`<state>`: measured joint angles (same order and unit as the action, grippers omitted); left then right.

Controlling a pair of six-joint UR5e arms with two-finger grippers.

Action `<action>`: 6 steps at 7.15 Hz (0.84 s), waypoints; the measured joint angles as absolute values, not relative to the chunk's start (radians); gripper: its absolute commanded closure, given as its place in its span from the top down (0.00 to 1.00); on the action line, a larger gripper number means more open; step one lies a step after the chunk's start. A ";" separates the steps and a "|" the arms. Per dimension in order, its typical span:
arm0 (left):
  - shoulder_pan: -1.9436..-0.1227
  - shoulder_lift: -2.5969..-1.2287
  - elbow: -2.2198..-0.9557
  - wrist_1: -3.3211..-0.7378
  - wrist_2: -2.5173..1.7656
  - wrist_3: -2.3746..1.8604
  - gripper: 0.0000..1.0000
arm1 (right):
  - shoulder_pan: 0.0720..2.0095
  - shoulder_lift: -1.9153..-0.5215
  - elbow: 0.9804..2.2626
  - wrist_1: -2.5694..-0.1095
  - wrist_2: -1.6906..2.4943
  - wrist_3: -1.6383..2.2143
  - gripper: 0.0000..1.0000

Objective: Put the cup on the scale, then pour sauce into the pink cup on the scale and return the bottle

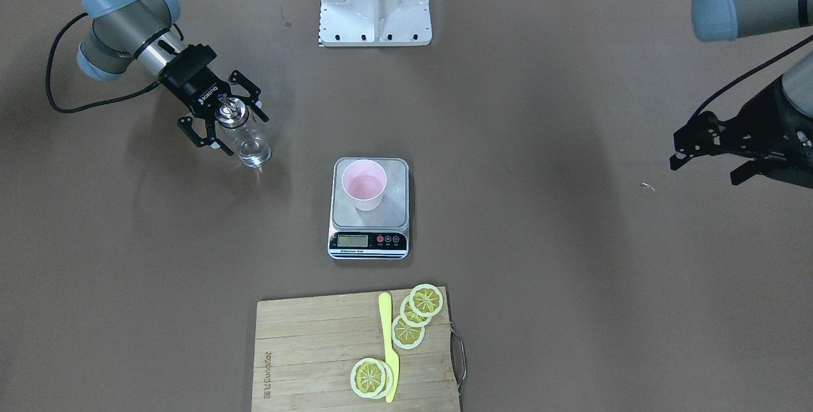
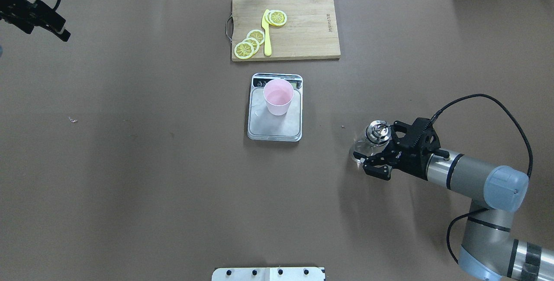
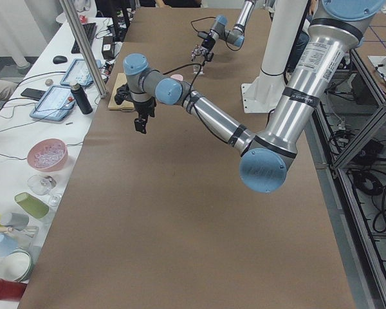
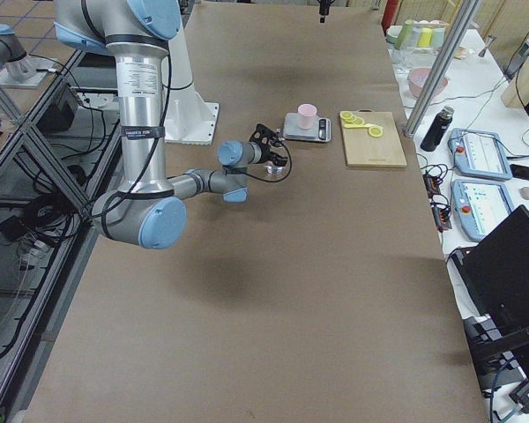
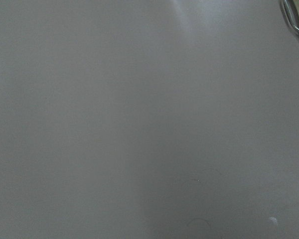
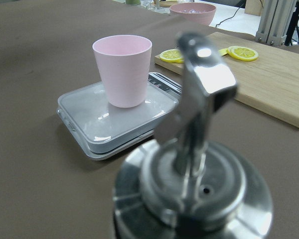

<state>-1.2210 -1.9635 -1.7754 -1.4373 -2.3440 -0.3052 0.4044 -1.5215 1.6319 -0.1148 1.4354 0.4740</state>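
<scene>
Watching the feeds, I am seeing the pink cup (image 1: 364,185) standing upright on the scale (image 1: 397,209), its base wholly on the steel platform and behind the display strip. A faint sheen is showing on the cup's floor, but I cannot tell whether liquid is lying in it. The glass bottle (image 1: 248,139) is standing upright on the brown surface (image 1: 571,272), well apart from the scale on the right arm's side, with a little clear sauce (image 1: 255,157) showing low in the glass. The right gripper (image 1: 244,132) is bracketing the bottle just below its silver collar, with its fingers spread to either side and looking just clear of the glass. The left gripper (image 1: 705,167) is hanging spread and carrying nothing, far off at its own end. Beyond the scale, a wooden cutting board (image 1: 317,348) is bearing lemon slices (image 1: 425,299) and a yellow knife (image 1: 387,342).
</scene>
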 measured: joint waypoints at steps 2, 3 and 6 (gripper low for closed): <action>-1.221 -1.963 -1.775 -1.437 -2.344 -0.305 0.98 | 0.403 -1.520 1.625 -0.118 1.428 0.474 0.99; -1.221 -1.964 -1.775 -1.437 -2.344 -0.305 0.98 | 0.401 -1.520 1.622 -0.118 1.427 0.474 0.99; -1.221 -1.963 -1.775 -1.437 -2.344 -0.305 0.98 | 0.390 -1.517 1.618 -0.118 1.421 0.474 0.99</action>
<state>-1.2211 -1.9635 -1.7748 -1.4374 -2.3439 -0.3053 0.3897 -1.5174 1.6182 -0.1183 1.4211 0.4740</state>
